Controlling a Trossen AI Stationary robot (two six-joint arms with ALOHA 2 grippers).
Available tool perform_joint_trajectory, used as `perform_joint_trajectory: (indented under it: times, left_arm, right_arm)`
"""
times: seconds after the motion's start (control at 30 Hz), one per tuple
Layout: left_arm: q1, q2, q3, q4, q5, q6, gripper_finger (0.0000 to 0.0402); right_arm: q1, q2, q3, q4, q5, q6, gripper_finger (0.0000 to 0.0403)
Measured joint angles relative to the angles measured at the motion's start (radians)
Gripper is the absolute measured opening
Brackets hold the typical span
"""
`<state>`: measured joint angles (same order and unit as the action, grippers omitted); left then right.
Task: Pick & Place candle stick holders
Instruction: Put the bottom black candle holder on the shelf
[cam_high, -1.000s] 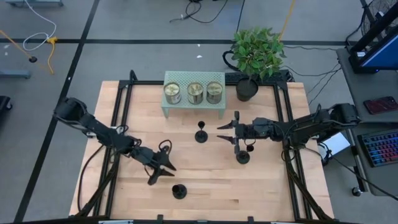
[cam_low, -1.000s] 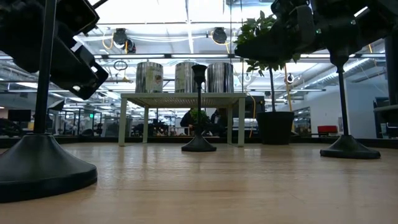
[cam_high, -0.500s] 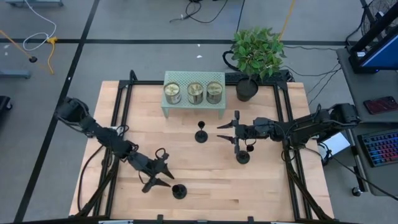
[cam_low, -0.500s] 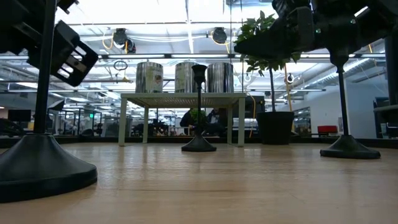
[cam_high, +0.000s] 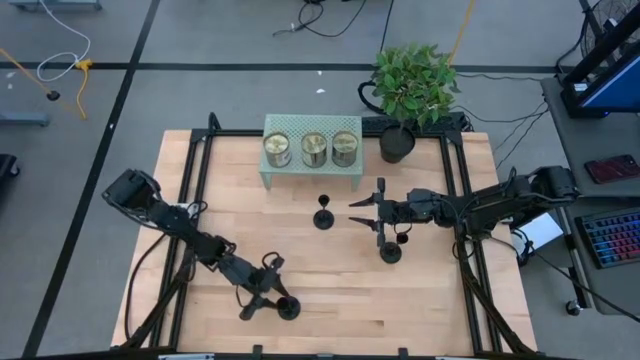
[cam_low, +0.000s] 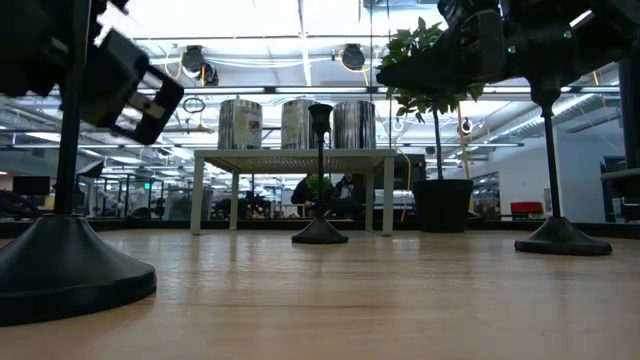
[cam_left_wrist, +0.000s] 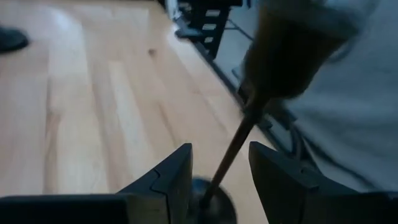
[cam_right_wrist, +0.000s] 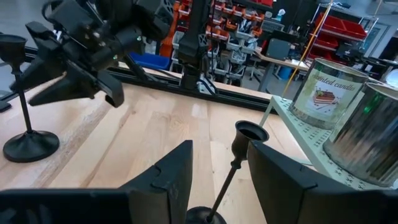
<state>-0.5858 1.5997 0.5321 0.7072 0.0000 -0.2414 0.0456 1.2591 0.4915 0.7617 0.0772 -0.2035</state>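
Three candlesticks stand upright on your table: one near the front edge (cam_high: 288, 307), one mid-table (cam_high: 324, 214) before the green shelf (cam_high: 312, 160) holding three tins (cam_high: 314, 148), one to the right (cam_high: 391, 249). Your left gripper (cam_high: 266, 297) straddles the front candlestick's stem (cam_left_wrist: 231, 155), fingers (cam_left_wrist: 171, 177) parted, not visibly touching it. Your right gripper (cam_high: 383, 219) sits at the right candlestick, its open fingers (cam_right_wrist: 171, 171) empty and pointing toward the middle one. A potted plant (cam_high: 412, 88) occupies the back corner.
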Motion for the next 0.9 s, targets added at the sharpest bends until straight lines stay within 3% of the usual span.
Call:
perform_joint_trajectory:
  times: [0.27,0.63,0.9]
  left_arm:
    - [0.003,-0.001,0.005,0.001,-0.001,0.053,0.0141]
    - [0.038,-0.002,0.005,0.008,0.001,0.082,0.0018]
    - [0.087,-0.077,0.016,0.02,-0.02,0.054,0.0016]
  right_arm:
    - [0.0,0.0,0.0,0.004,0.0,-0.004,0.0146]
    - [0.0,0.0,0.0,0.013,0.0,-0.021,0.0146]
    - [0.0,0.0,0.0,0.013,0.0,-0.021,0.0146]
